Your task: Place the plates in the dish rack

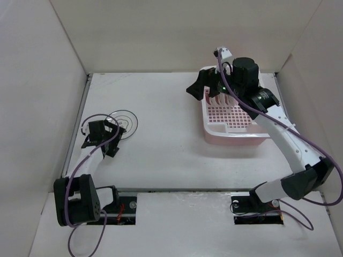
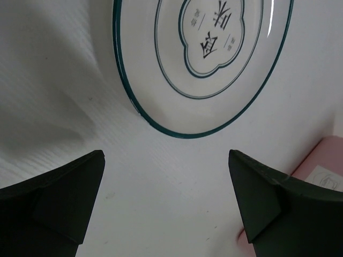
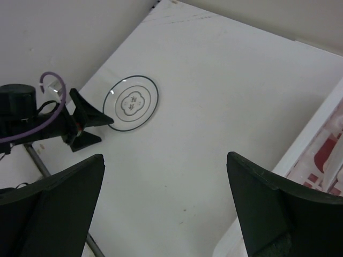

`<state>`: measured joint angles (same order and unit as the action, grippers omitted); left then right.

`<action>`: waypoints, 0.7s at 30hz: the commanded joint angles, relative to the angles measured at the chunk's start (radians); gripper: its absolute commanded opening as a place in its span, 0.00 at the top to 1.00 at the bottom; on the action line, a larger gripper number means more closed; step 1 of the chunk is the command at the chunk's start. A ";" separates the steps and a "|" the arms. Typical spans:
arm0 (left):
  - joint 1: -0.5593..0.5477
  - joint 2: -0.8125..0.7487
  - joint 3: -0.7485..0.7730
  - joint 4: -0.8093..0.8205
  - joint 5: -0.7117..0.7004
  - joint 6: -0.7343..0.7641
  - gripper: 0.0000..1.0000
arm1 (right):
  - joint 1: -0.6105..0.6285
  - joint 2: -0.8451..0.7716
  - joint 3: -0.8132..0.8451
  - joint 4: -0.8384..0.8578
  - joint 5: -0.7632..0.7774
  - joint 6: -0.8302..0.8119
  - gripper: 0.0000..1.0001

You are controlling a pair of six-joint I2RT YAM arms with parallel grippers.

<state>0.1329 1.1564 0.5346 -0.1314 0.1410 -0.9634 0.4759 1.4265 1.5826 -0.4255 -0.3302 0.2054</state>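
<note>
One white plate with dark teal rings (image 1: 124,122) lies flat on the table at the left. It fills the top of the left wrist view (image 2: 203,64) and shows small in the right wrist view (image 3: 131,103). My left gripper (image 1: 114,138) is open and empty, low at the plate's near edge, not touching it (image 2: 166,206). The pink dish rack (image 1: 236,128) stands at the right. White upright shapes stand at its far end, partly hidden by my right arm. My right gripper (image 1: 199,85) is open and empty, held high over the rack's far left corner (image 3: 166,209).
White walls enclose the table on the left, back and right. The rack's white rim (image 3: 308,142) runs along the right edge of the right wrist view. A pink corner of the rack (image 2: 321,171) shows at the lower right of the left wrist view. My left arm (image 3: 32,118) is beside the plate.
</note>
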 commanded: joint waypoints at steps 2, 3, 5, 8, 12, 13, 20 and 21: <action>0.004 0.025 -0.012 0.125 -0.063 -0.066 0.00 | 0.032 -0.038 0.089 0.064 -0.032 0.008 0.00; 0.004 0.034 -0.002 0.134 -0.063 -0.077 0.00 | 0.032 -0.038 0.089 0.050 -0.032 -0.001 0.00; 0.004 0.072 -0.002 0.134 -0.098 -0.096 0.03 | 0.032 -0.049 0.103 0.050 -0.032 -0.001 0.00; 0.013 0.130 0.021 0.116 -0.110 -0.130 0.04 | 0.041 -0.049 0.132 0.027 -0.032 -0.011 0.00; 0.022 0.184 0.030 0.104 -0.119 -0.155 0.06 | 0.041 -0.060 0.174 0.005 -0.021 -0.020 0.00; 0.022 0.184 0.030 0.104 -0.119 -0.164 0.06 | 0.050 -0.060 0.186 0.005 -0.021 -0.020 0.00; 0.022 0.216 0.050 0.113 -0.129 -0.202 0.23 | 0.050 -0.069 0.235 -0.022 -0.001 -0.029 0.00; 0.022 0.216 0.050 0.113 -0.129 -0.215 0.26 | 0.050 -0.069 0.235 -0.022 -0.001 -0.029 0.00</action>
<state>0.1482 1.3544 0.5781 0.0257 0.0448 -1.1503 0.5179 1.3891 1.7721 -0.4492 -0.3439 0.1944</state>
